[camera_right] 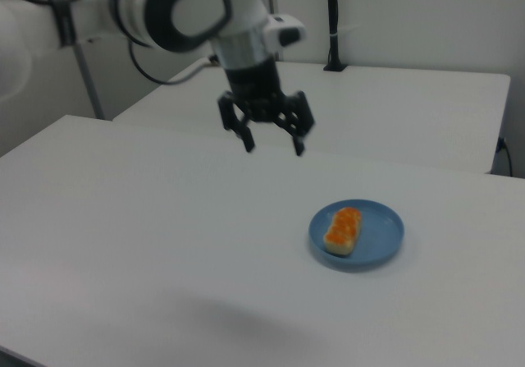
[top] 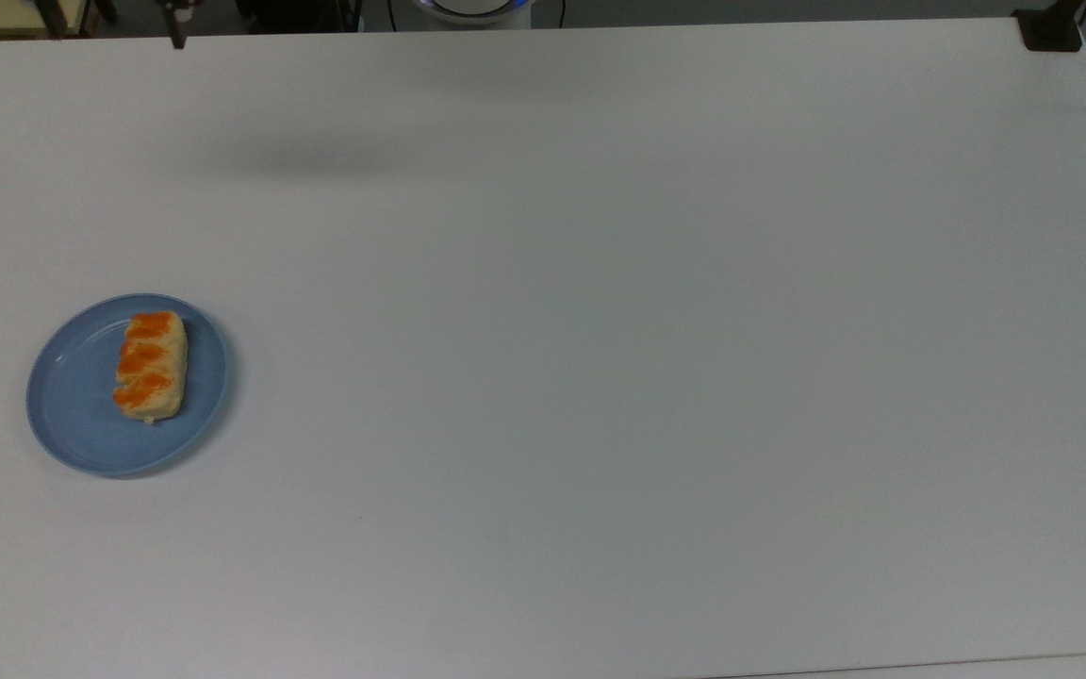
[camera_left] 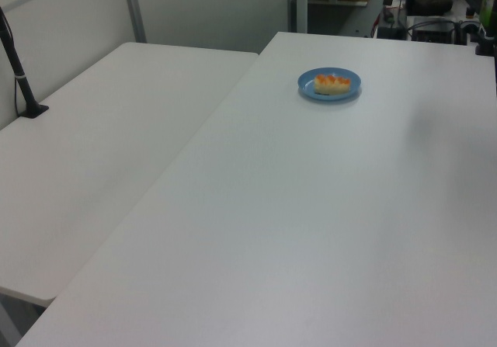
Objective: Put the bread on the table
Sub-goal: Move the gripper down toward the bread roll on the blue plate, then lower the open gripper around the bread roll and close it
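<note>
So nothing is done yet. In the top view, the bread [top: 151,365] lies on the blue plate [top: 72,415], toward the plate's right half, long axis running up and down the picture; the plate sits near the top view's left edge of the white surface [top: 647,377]. Every step looks to be ahead: reach, grasp, lift, set down off the plate.

Over to the left view: plate [camera_left: 308,90] far across the surface [camera_left: 311,223], bread [camera_left: 331,84] its only load.

Now the right view: the gripper [camera_right: 271,146] hangs in the air with its jaws spread and empty, well apart from the bread [camera_right: 343,230], up and toward the right view's left of it. The plate [camera_right: 381,240] holds the roll and nothing else, with bare surface [camera_right: 123,219] all around.
</note>
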Motion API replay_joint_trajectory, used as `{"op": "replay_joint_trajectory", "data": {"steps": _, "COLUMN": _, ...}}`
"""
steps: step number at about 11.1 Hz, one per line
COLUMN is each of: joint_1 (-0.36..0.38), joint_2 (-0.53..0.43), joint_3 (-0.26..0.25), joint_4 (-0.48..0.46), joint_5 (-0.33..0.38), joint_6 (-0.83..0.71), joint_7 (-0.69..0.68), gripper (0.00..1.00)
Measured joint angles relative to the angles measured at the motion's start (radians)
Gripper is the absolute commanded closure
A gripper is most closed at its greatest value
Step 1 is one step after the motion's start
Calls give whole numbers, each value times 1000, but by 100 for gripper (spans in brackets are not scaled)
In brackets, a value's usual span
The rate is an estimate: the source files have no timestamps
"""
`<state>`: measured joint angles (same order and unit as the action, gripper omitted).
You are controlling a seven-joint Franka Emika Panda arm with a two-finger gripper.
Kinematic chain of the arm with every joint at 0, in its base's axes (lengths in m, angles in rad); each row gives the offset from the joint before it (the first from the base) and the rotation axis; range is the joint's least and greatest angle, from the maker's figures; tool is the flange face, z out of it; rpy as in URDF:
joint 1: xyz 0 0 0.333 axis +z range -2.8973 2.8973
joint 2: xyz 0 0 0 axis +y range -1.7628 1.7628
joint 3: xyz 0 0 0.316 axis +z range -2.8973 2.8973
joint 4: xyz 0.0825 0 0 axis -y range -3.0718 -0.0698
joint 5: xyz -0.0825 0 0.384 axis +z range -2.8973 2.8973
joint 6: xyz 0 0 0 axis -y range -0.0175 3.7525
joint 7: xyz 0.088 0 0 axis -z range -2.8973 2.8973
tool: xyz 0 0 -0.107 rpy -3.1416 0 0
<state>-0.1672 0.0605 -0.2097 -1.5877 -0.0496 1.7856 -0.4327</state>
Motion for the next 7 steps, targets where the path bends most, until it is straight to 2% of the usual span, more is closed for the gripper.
{"op": "replay_joint_trajectory", "data": {"steps": 1, "joint_1": -28, "joint_2": 39, "joint_3": 0, "joint_4": -2, "joint_5": 0, "joint_6": 42, "joint_7": -77, "gripper": 0}}
{"op": "replay_joint_trajectory", "data": {"steps": 3, "joint_1": -67, "joint_2": 132, "joint_3": 0, "joint_4": -6, "joint_5": 0, "joint_6": 172, "joint_7": -131, "gripper": 0}}
{"op": "replay_joint_trajectory", "data": {"steps": 5, "joint_1": -72, "joint_2": 224, "joint_3": 1, "joint_4": -9, "joint_5": 5, "joint_6": 300, "joint_7": -109, "gripper": 0}}
{"op": "replay_joint_trajectory", "data": {"steps": 7, "joint_1": -70, "joint_2": 293, "joint_3": 10, "joint_4": -14, "joint_5": 9, "joint_6": 415, "joint_7": -26, "gripper": 0}}
